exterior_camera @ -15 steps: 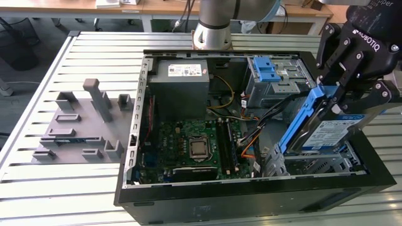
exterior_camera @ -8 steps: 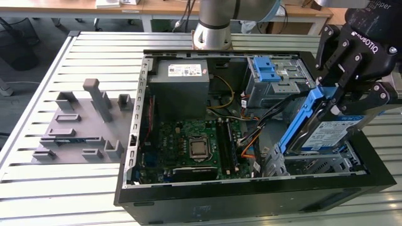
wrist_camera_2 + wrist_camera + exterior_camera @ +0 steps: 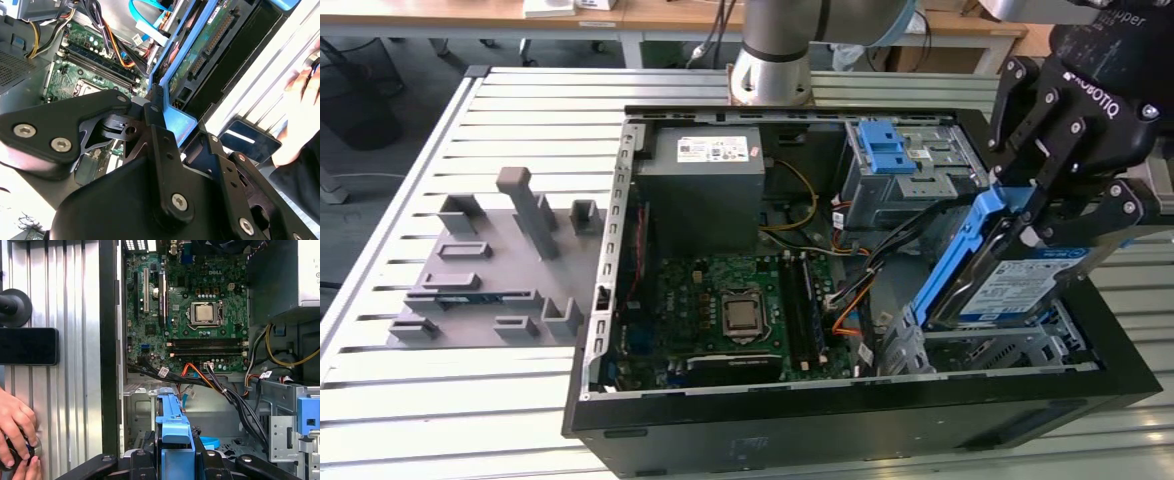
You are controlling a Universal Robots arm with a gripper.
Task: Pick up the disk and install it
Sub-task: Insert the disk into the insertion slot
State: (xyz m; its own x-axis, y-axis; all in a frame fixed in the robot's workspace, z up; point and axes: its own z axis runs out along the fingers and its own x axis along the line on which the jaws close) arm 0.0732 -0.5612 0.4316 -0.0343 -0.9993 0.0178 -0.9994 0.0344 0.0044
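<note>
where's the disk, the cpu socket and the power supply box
the disk (image 3: 1027,286): exterior view, on its white-and-blue label
cpu socket (image 3: 740,312): exterior view, on the metal centre
power supply box (image 3: 707,178): exterior view, on its grey face below the sticker

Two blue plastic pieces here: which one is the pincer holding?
The blue rail frame on the tilted disk, clamped in the pincer; the ribbed blue latch sits apart, untouched.

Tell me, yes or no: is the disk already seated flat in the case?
No, the pincer holds the disk steeply tilted above the metal bay at the exterior view's right.
</note>
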